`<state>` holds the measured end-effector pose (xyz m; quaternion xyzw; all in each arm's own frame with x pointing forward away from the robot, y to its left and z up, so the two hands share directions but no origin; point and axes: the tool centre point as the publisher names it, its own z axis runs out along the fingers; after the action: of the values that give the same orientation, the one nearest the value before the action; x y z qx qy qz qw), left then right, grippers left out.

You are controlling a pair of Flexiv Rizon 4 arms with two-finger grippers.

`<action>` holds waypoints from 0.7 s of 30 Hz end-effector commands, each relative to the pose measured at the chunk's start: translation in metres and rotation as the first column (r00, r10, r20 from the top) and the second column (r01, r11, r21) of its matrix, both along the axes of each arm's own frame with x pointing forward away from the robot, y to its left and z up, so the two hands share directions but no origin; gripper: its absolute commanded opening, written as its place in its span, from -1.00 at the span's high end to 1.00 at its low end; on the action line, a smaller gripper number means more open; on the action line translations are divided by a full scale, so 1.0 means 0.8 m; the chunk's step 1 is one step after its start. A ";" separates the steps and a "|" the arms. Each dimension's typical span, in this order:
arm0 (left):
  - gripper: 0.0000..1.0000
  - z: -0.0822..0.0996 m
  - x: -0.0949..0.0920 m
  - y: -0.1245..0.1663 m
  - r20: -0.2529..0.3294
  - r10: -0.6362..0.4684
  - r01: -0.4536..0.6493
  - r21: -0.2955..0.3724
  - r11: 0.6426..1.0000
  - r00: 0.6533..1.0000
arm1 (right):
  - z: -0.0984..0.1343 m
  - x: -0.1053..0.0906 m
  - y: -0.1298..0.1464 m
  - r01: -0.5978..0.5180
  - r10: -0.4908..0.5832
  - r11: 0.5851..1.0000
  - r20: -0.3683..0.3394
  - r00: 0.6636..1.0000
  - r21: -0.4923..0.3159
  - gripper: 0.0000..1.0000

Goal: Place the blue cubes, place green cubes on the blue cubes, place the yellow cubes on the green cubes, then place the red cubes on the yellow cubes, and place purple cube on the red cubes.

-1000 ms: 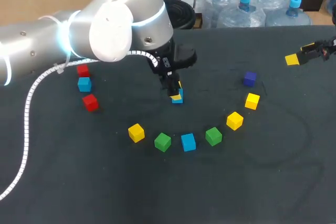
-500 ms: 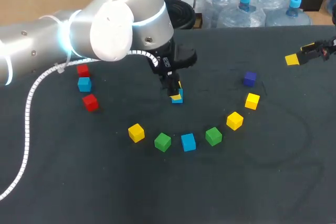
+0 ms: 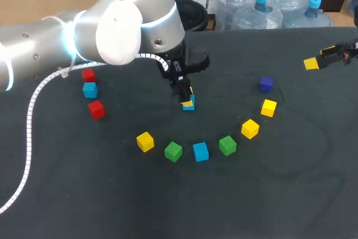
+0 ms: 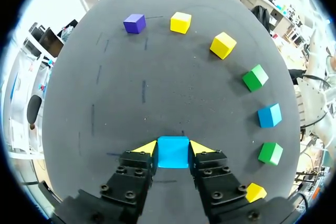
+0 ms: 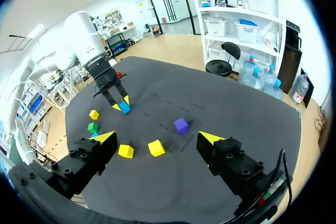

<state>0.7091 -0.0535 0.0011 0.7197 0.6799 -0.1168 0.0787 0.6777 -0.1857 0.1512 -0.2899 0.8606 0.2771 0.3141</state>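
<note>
Bench (image 3: 168, 205) layout, left side: far red cube (image 3: 88, 74), left blue cube (image 3: 90, 89) and near red cube (image 3: 96, 109) sit in a short column, close together. Left arm (image 3: 117, 26) comes across to mid-bench. Left jaws are clamped on held blue cube (image 4: 173, 153), one yellow tip against each side face; cannot tell if it rests on the bench. Nearer the robot is an arc of loose cubes, each apart from the next: yellow cube (image 3: 145, 141), green cube (image 3: 173, 151), middle blue cube (image 3: 200, 151), second green cube (image 3: 227, 145), second yellow cube (image 3: 250, 129), third yellow cube (image 3: 269, 107), and purple cube (image 3: 266, 84) at the arc's far end. Right jaws sit at the bench's right edge, spread wide apart.
</note>
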 end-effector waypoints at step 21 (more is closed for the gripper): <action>-0.15 0.001 0.005 0.001 -0.010 0.000 0.000 0.007 1.000 1.000 | -0.001 0.002 0.000 -0.002 0.002 1.000 0.001 1.000 0.003 -1.00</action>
<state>0.7104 -0.0519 0.0013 0.7184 0.6815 -0.1174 0.0757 0.6777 -0.1857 0.1512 -0.2899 0.8606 0.2771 0.3141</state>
